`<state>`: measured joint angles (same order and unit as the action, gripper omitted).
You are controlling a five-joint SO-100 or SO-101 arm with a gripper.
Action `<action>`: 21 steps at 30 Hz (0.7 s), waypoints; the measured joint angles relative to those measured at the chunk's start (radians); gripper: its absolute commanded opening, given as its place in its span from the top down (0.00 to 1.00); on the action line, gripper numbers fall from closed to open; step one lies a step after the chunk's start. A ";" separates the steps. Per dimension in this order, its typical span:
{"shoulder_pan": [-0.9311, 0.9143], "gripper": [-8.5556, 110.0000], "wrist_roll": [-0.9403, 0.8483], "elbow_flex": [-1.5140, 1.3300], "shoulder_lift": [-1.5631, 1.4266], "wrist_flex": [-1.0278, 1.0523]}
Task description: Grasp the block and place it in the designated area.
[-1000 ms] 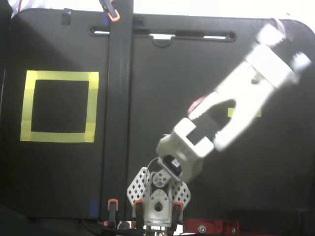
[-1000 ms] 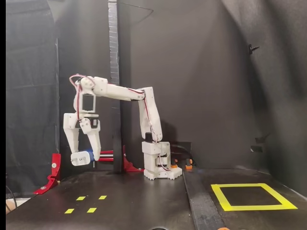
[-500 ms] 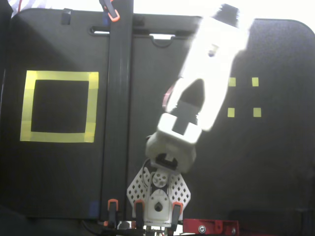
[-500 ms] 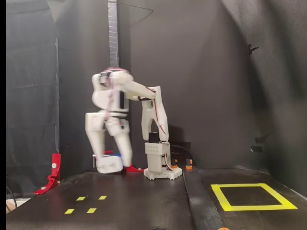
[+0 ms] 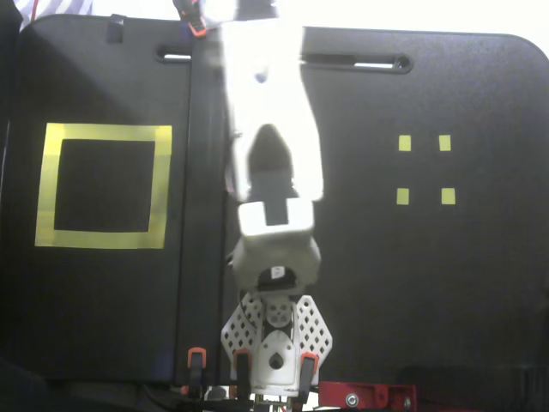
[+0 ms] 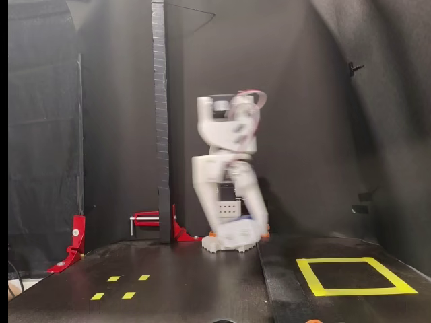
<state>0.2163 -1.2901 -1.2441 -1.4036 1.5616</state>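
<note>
The white arm (image 5: pixel 270 172) reaches out from its base (image 5: pixel 276 343) across the middle of the black table. In a fixed view from the side it is motion-blurred (image 6: pixel 229 175); its lower end, where the gripper (image 6: pixel 241 229) hangs far out from the base, is smeared, so I cannot tell how the jaws stand. The dark-blue block shows as a blurred blue patch in the gripper in the side view. The designated area, a large yellow tape square (image 5: pixel 103 132), lies at the left in the view from above and at the front right in the side view (image 6: pixel 363 291); it holds nothing.
Four small yellow tape squares (image 5: pixel 404 143) lie on the other side of the arm (image 6: pixel 112 278). A black post (image 6: pixel 159 121) and red clamps (image 6: pixel 151 219) stand beside the base. An orange clip (image 5: pixel 196 26) sits on the board edge.
</note>
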 measured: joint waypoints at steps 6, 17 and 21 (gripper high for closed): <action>0.141 0.74 0.112 0.000 0.035 0.003; 0.377 0.74 0.285 -0.003 0.035 0.060; 0.465 0.74 0.347 -0.005 0.035 0.080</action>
<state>0.6811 -0.9434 -1.2487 -1.3683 1.6414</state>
